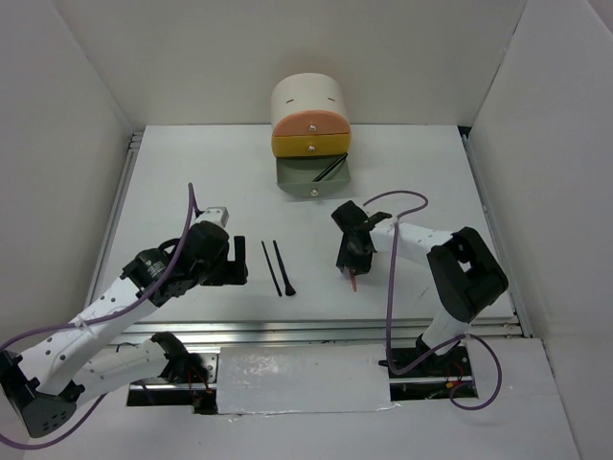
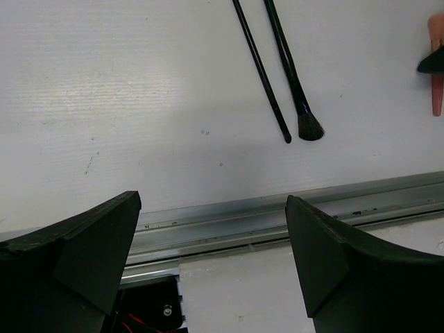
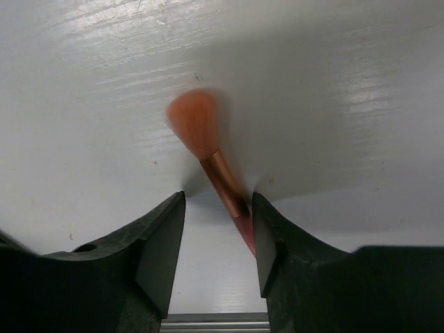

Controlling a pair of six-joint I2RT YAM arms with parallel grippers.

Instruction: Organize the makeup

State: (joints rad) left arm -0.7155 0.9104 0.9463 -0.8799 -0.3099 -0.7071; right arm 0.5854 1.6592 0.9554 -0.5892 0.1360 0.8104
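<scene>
Right fingers (image 3: 156, 236) are straddling the salmon-pink brush (image 3: 208, 149) down on the desk (image 3: 333, 83), standing apart and not yet clamping. The handle is hugging one finger, leaving a gap at the other. I'm worrying that an off-centre squeeze is going to skid or twist it loose. Left fingers (image 2: 90, 243) are hanging wide open, holding nothing, near the black brush (image 2: 295, 76).

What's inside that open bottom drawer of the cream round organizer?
A thin dark stick, perhaps two, lies slanted in the open grey-green drawer. The drawer's back part is hidden under the yellow drawer above.
</scene>
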